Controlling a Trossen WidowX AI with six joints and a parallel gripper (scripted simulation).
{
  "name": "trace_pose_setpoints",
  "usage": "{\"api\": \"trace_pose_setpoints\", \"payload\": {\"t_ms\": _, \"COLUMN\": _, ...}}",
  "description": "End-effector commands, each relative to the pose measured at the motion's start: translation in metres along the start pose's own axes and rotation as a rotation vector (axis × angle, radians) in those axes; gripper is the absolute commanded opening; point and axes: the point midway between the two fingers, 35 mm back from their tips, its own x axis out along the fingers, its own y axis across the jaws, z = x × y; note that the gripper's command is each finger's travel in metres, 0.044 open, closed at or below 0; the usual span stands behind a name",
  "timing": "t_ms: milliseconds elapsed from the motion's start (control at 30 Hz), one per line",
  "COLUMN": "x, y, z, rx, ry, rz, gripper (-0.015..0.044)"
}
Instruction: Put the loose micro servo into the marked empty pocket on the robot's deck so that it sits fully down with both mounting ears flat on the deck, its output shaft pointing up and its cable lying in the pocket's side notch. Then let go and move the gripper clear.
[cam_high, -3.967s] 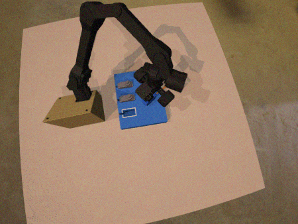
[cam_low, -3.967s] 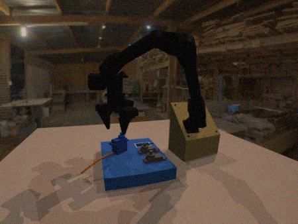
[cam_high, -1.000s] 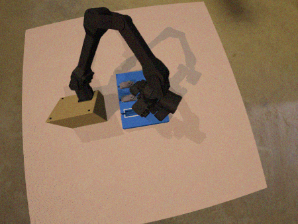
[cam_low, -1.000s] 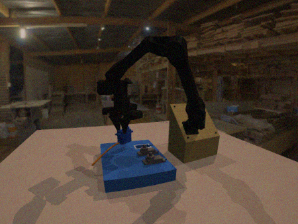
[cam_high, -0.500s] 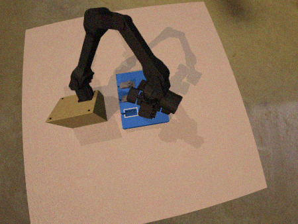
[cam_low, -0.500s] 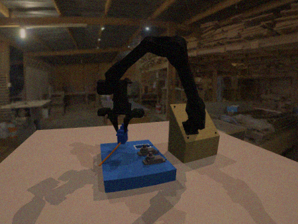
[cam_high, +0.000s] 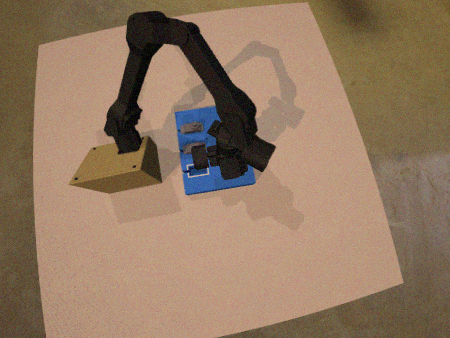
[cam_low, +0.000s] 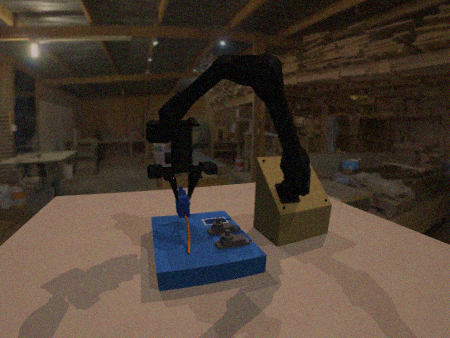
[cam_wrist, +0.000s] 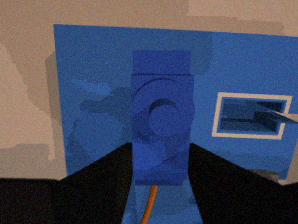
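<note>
The loose servo (cam_low: 183, 205) (cam_wrist: 162, 117) is blue. My gripper (cam_low: 183, 196) (cam_wrist: 159, 150) is shut on it and holds it above the blue deck (cam_high: 220, 187) (cam_low: 210, 278) (cam_wrist: 90, 45). Its round output shaft faces the wrist camera, so it points up. Its orange cable (cam_low: 189, 237) (cam_wrist: 150, 202) hangs down from one end. The pocket's white outline (cam_high: 198, 176) (cam_wrist: 255, 95) lies to the right of the servo in the wrist view; the pocket inside it is empty. In the top view the arm hides the servo.
Two grey servos (cam_high: 191, 128) (cam_low: 232, 241) sit on the deck in a row beside the pocket. The tan base block (cam_high: 110, 165) (cam_low: 292, 223) carrying the arm stands on the pocket's side of the deck.
</note>
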Motion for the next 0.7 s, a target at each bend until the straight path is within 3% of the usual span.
{"api": "trace_pose_setpoints", "payload": {"t_ms": 0, "x": -0.002, "y": 0.001, "z": 0.0014, "rx": -0.126, "ry": -0.006, "rz": 0.002, "gripper": 0.0}}
{"api": "trace_pose_setpoints", "payload": {"t_ms": 667, "x": -0.002, "y": 0.001, "z": 0.0015, "rx": -0.818, "ry": -0.007, "rz": 0.0, "gripper": 0.0}}
